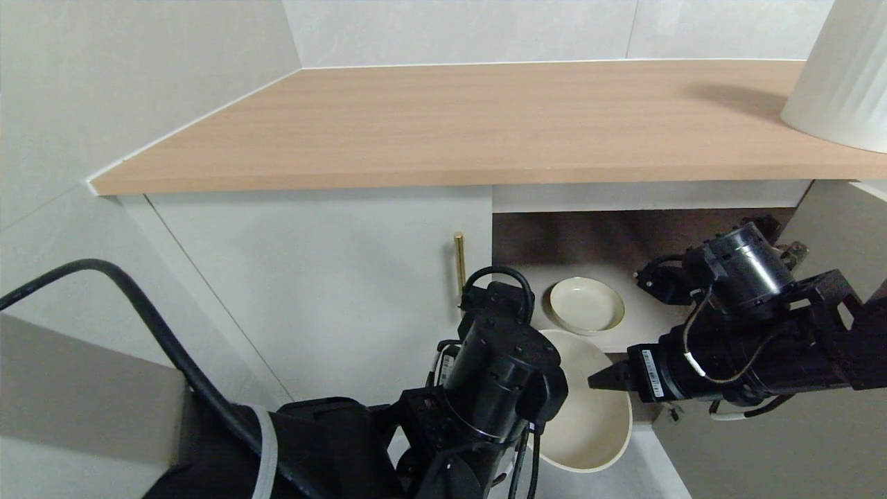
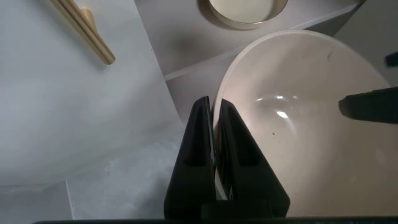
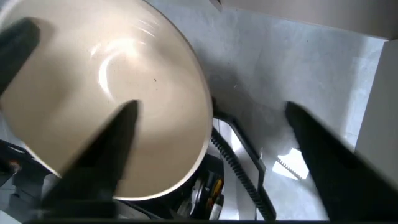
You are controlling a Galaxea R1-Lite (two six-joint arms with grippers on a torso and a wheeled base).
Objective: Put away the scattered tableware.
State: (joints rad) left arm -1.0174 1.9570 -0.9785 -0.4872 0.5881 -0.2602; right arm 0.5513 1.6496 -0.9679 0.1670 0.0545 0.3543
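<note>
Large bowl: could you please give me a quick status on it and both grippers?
Left gripper shut on rim of large bowl. Right gripper open, straddling the far rim. Bowl held before open cabinet; small bowl already on shelf.

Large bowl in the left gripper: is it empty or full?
Empty: the large bowl shows a bare, glossy inside with nothing in it.

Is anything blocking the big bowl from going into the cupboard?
Partly. A small bowl sits on the shelf right behind the big bowl, which the left gripper holds by its rim. The open right gripper straddles the opposite rim.
</note>
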